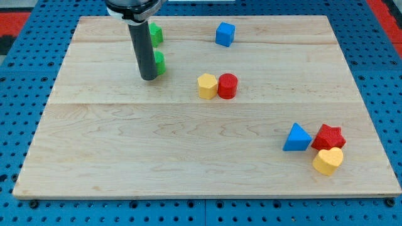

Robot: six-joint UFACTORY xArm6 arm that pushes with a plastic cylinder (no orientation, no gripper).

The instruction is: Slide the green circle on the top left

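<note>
arm: enters from top edge, upper left of frame | rod: dark, straight, near-upright | my tip (149, 78): down at surface level, upper left of frame

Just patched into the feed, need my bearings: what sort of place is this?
Likely a robotics lab bench, not a home or shop. A wooden board lies on a blue perforated mounting table, small coloured blocks such as the blue cube are scattered on it, and my tip rests beside the green circle.

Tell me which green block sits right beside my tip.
The lower green block, touching my tip on its right; the other green block sits farther up.
</note>
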